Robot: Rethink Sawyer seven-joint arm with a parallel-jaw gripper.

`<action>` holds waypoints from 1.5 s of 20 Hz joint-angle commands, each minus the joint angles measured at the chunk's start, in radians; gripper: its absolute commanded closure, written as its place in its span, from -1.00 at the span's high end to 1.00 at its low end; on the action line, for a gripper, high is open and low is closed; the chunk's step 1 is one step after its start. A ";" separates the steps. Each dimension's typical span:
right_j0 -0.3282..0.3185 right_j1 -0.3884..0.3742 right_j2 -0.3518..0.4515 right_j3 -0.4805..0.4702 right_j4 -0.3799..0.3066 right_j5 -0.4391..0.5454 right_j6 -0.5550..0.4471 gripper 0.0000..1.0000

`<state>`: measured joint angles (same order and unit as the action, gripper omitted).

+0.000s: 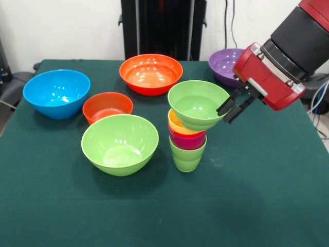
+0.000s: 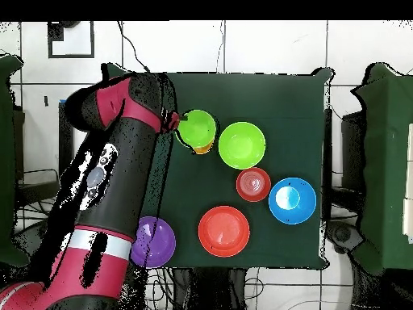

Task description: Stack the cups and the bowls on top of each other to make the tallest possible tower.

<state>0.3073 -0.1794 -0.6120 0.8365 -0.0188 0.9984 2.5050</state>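
A narrow tower stands mid-table: a light green cup [image 1: 186, 157] at the bottom, a red-magenta cup [image 1: 188, 140] nested in it, and a yellow cup [image 1: 177, 125] above. A small light green bowl [image 1: 195, 103] is held tilted above the tower. My gripper [image 1: 222, 116] reaches in from the right and is shut on this bowl's right rim, one finger inside and one outside. In the overhead view the gripper [image 2: 176, 121] sits at the edge of the same bowl [image 2: 198, 127], which hides the cups below it.
Beside the tower on the left is a large light green bowl [image 1: 119, 144]. Behind it are a small orange-red bowl [image 1: 107, 106], a blue bowl [image 1: 56, 92], a large orange bowl [image 1: 150, 73] and a purple bowl [image 1: 226, 64], which lies behind my arm.
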 commanded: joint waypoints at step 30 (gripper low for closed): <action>0.033 -0.027 0.104 0.220 -0.026 -0.058 0.041 -1.00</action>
<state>0.3298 -0.2179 -0.6118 0.9901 -0.0186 0.9978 2.5050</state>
